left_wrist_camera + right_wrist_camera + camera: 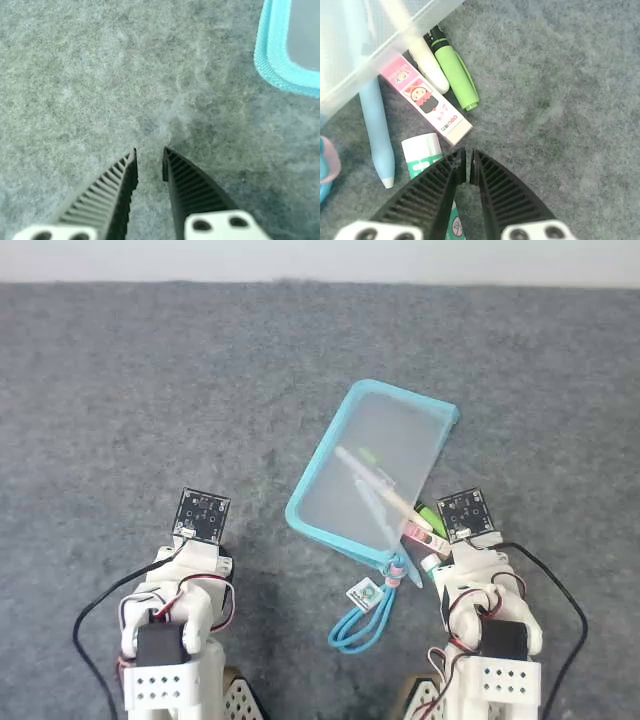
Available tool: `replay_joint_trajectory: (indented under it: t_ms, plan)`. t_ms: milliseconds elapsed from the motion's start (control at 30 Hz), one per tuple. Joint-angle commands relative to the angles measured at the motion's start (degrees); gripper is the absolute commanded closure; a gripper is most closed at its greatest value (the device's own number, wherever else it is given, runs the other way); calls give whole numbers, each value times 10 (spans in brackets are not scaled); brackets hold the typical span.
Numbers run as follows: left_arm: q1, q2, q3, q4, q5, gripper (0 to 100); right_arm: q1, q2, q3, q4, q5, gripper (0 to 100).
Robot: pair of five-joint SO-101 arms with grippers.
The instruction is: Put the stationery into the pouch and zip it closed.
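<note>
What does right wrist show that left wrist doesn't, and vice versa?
Right wrist, not left: stationery at the pouch edge, namely a green highlighter, pink eraser box, blue pen, white pen and green-and-white stick, with the right gripper, fingers nearly together, above them.
Left wrist, not right: the left gripper, fingers slightly apart, over carpet, with the pouch's teal corner off to one side.
Both: pouch and carpet.
</note>
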Motion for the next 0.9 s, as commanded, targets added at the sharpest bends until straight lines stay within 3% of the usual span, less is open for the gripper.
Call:
replay_joint_trajectory:
  t_ms: [0,867]
  plan:
    - [-1,-14,-3,4,7,916,-5,-11,11,9,-6,965]
    - [1,-14,-3,4,7,916,-33,-15,11,9,-10,963]
